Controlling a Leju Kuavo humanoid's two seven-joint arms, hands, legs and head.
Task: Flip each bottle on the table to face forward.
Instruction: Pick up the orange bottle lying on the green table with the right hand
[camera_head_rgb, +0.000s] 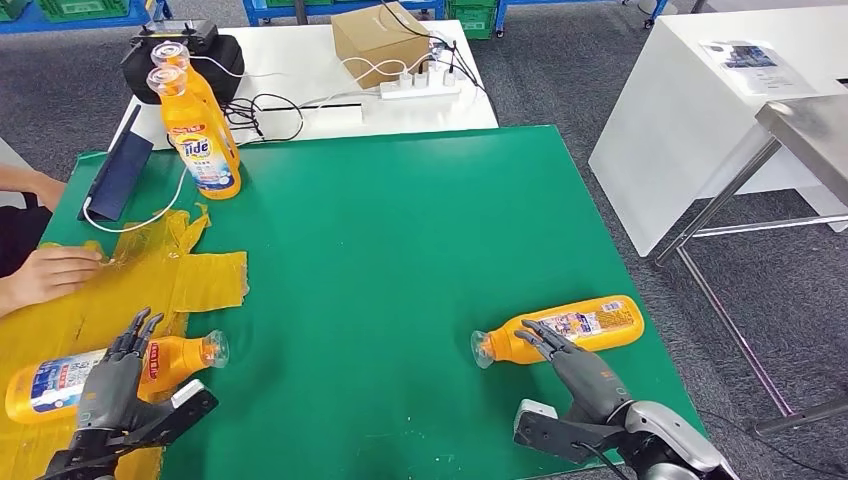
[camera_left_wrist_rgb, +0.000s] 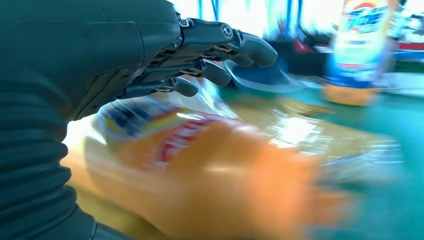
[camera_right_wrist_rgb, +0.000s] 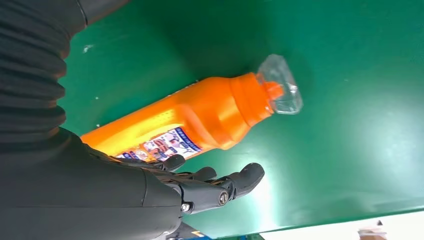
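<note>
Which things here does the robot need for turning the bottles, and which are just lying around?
For the job:
- lying bottle by the left hand, on yellow wrapping
- lying bottle by the right hand, on the green mat

Just lying around:
- two standing bottles at the mat's far corner
- cardboard box
- power strip
- tablet
- black bag
</note>
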